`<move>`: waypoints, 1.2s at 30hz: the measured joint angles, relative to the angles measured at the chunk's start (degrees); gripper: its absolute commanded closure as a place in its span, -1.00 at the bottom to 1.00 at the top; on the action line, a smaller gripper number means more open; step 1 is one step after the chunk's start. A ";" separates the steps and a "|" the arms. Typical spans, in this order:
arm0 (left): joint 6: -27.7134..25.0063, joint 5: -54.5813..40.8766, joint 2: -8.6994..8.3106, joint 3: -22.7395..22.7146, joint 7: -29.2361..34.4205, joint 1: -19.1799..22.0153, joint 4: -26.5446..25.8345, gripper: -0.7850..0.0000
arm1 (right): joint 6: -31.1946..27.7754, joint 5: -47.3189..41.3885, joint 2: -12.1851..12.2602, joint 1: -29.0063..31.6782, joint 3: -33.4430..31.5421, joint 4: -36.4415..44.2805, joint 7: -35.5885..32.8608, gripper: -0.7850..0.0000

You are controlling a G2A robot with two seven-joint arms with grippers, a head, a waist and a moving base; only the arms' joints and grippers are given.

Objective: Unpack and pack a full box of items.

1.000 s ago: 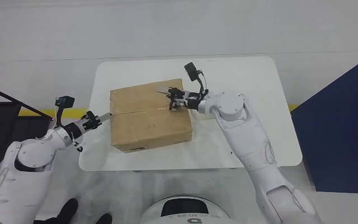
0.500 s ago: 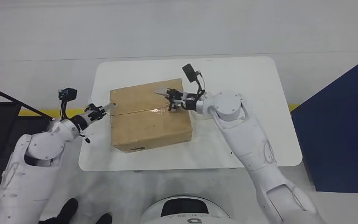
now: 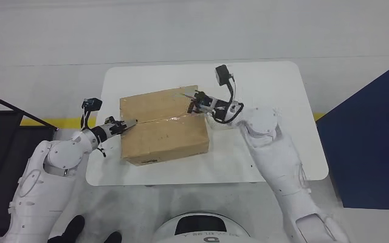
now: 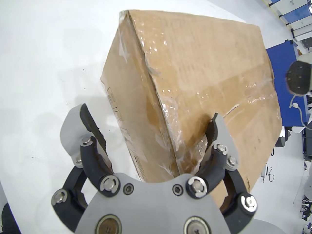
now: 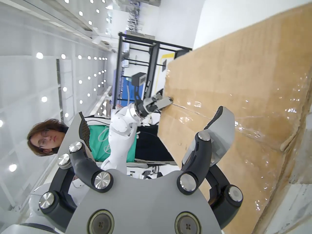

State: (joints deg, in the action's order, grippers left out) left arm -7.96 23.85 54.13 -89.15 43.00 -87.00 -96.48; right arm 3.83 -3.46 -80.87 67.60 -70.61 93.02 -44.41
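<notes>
A closed brown cardboard box (image 3: 161,130), its top seam sealed with clear tape, stands on the left half of the white table (image 3: 267,91). My left gripper (image 3: 124,124) is open at the box's left end, right at the taped seam. In the left wrist view the left gripper (image 4: 148,122) straddles the box's (image 4: 207,62) upper edge, one fingertip (image 4: 215,127) on the crumpled tape on top, the other beside the side wall. My right gripper (image 3: 193,102) is open above the box's top near its right end. In the right wrist view the right gripper (image 5: 151,120) holds nothing over the box (image 5: 231,86).
The box fills most of the table's left half, with bare tabletop to its right (image 3: 267,133). A blue partition (image 3: 358,146) stands off the table's right side. A dark frame (image 3: 12,121) stands at the far left. The yellow floor line (image 3: 45,121) runs behind the left arm.
My left arm has swung in toward the box until its gripper met the box's left end at the seam. My right gripper has shifted slightly right and back over the box top.
</notes>
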 measured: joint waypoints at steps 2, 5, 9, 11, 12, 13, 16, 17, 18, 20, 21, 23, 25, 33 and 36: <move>0.17 0.14 -0.02 -0.16 -0.11 -0.15 -0.31 -1.00 | -3.02 -3.24 0.34 2.42 -2.89 1.38 1.44 -1.00; 0.23 0.23 -0.03 -0.31 -0.22 -0.43 -0.62 -1.00 | -0.64 -0.17 0.91 4.28 -5.79 1.70 6.99 -1.00; 0.30 0.33 -0.05 -0.50 -0.34 -0.65 -0.71 -1.00 | 9.15 8.76 1.38 3.05 -4.26 0.25 7.92 -1.00; 0.29 0.33 -0.09 -0.88 -0.23 -0.67 -0.57 -1.00 | 12.41 11.62 1.63 2.25 -2.67 -0.24 4.59 -1.00; 0.25 0.27 -0.12 -1.09 -0.14 -0.66 -0.50 -1.00 | 12.97 12.14 1.72 2.04 -2.15 -0.33 3.25 -1.00; 0.20 0.11 -0.16 -1.43 -0.02 -0.62 -0.39 -1.00 | 13.08 12.36 1.83 1.83 -1.62 -0.43 1.69 -1.00; 0.20 -0.37 -0.28 -2.63 0.26 -0.56 -0.20 -1.00 | 12.30 11.62 1.96 1.54 -0.82 -0.65 -0.45 -1.00; 0.19 -0.56 -0.33 -3.08 0.31 -0.56 -0.18 -1.00 | 12.23 11.37 1.98 1.50 -0.66 -0.70 -0.56 -1.00; 0.17 -0.79 -0.37 -3.56 0.39 -0.58 -0.16 -1.00 | 12.27 11.18 1.99 1.46 -0.50 -0.71 -0.52 -1.00; -0.02 -1.55 -0.47 -4.68 0.59 -0.69 -0.17 -1.00 | 12.43 10.42 2.01 1.37 -0.11 -0.76 -0.62 -1.00; -0.19 -2.04 -0.50 -5.08 0.68 -0.76 -0.17 -1.00 | 12.42 10.09 2.03 1.29 0.11 -0.78 -0.96 -1.00; -0.88 -4.05 -0.51 -5.72 1.04 -0.82 -0.01 -1.00 | 12.16 9.95 2.14 1.09 0.73 -0.76 -2.36 -1.00; -2.36 -8.10 -0.41 -5.99 1.80 -0.61 0.48 -1.00 | 12.03 9.94 2.29 1.11 1.05 -0.45 -3.27 -1.00; -7.91 -27.48 -0.12 -5.88 8.03 4.19 5.15 -1.00 | 12.29 10.86 3.06 2.91 0.87 2.16 -4.22 -1.00; -8.36 -30.35 -0.11 -5.21 9.69 6.51 7.01 -1.00 | 12.65 10.96 3.40 4.14 0.15 3.29 -3.73 -1.00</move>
State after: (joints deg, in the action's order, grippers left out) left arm -16.32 -6.50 54.03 -94.36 52.69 -80.49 -89.47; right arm 16.48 7.51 -77.47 71.74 -70.46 96.31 -48.14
